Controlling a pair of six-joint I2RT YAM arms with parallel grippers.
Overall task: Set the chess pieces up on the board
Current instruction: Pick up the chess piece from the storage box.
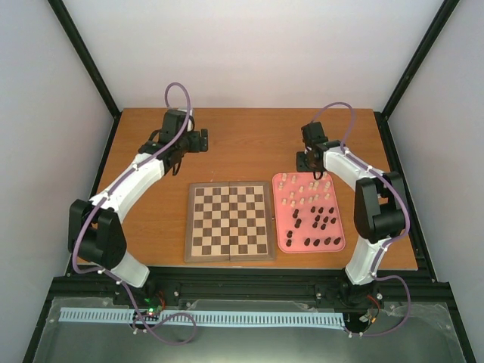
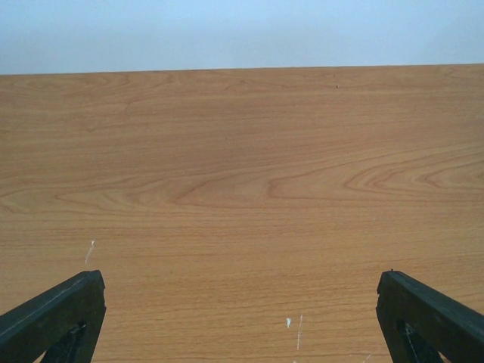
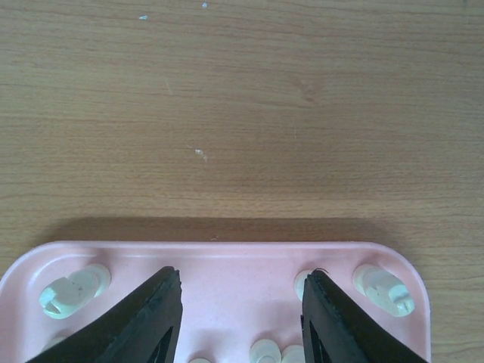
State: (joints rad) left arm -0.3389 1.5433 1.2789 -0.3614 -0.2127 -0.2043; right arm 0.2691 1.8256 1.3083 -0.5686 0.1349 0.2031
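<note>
Chess pieces, cream at the far end and dark ones nearer, sit in a pink tray just right of the board on the worktop. Over the tray's far rim hovers the right gripper, jaws parted and released. The left gripper hangs spread wide above bare wood beyond the board's left corner.

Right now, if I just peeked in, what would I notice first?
The bright pink tray right of the middle, crowded with cream and dark chess pieces. Beside it, on its left, lies the wooden board with not one piece on it. The right gripper hangs open over the tray's far end, and the left gripper is open over the bare table.
</note>
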